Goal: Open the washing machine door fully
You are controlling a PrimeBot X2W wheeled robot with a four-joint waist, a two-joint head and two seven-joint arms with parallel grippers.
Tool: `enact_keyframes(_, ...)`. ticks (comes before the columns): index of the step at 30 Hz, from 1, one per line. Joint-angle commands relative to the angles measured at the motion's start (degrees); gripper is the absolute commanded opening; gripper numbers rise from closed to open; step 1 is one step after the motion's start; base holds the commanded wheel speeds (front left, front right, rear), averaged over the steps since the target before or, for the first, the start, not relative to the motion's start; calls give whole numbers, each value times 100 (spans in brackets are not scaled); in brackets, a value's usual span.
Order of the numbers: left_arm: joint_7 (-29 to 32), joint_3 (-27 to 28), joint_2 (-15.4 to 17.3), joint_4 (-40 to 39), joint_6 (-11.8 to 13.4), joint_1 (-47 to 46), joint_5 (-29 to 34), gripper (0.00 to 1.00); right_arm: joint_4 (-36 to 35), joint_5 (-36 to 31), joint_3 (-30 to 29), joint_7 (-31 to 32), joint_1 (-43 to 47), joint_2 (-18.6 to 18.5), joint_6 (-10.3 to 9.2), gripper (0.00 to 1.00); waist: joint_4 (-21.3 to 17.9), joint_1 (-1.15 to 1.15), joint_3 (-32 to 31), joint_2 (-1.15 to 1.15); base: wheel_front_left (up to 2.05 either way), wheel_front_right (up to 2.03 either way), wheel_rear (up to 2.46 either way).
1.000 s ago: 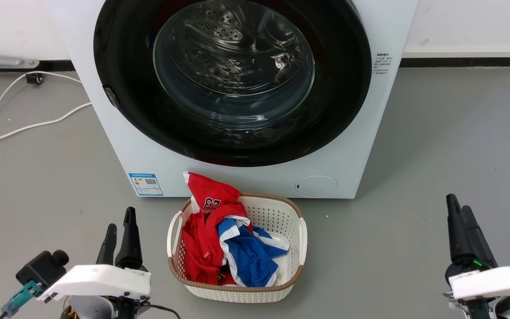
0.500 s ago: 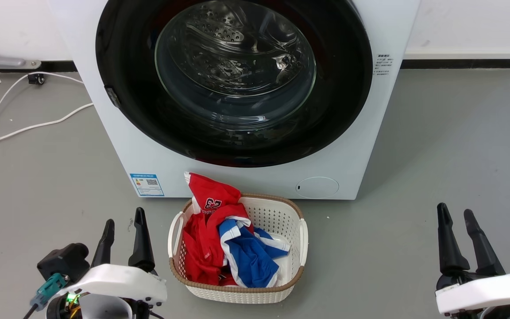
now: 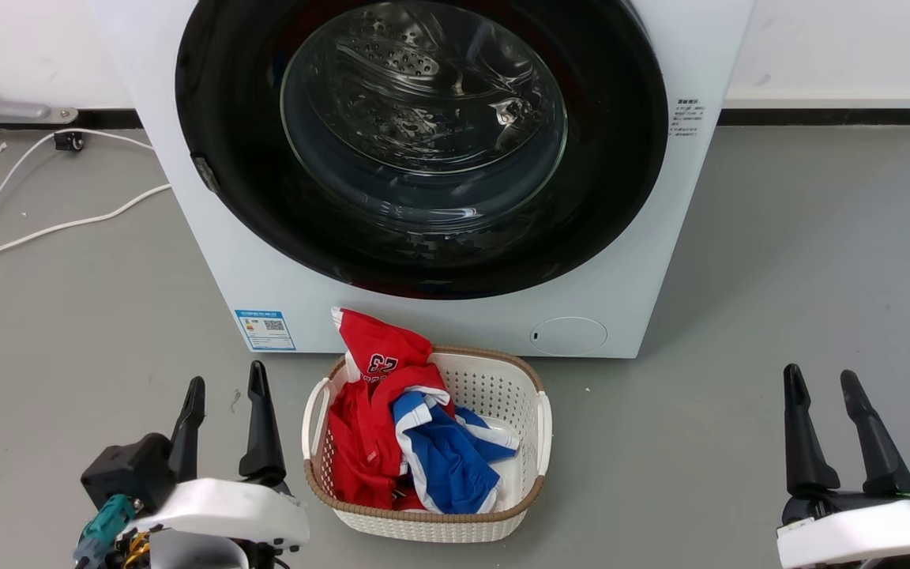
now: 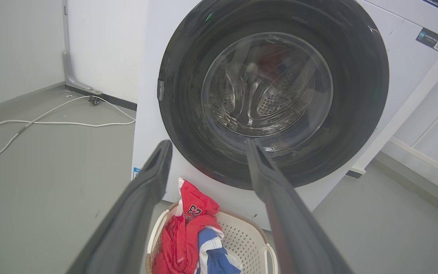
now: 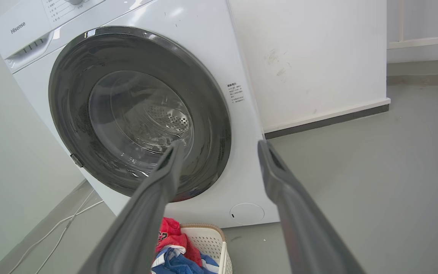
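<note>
Lower left: left gripper (image 3: 226,378), fingers pointing up, spread apart, holding nothing. Lower right: right gripper (image 3: 821,373), same pose, parted, empty. Both well short of washing machine door (image 3: 423,142), which sits closed against washing machine (image 3: 439,324). Door top cut off in head view. In front of machine, laundry basket (image 3: 494,387) holds red jersey (image 3: 368,403) and blue garment (image 3: 443,462).
</note>
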Motion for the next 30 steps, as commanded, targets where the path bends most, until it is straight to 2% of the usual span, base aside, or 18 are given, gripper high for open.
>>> enact_keyframes(1,-61,-14,37,-102,-29,19,150,100,-121,-177,-6,-58,24,-13,9,100,3,0,-2,0,0,0,0)
enact_keyframes(30,-427,402,-503,114,-794,404,1518,100,-348,-1290,5,-429,327,-8,13,100,29,0,-33,0,0,0,0)
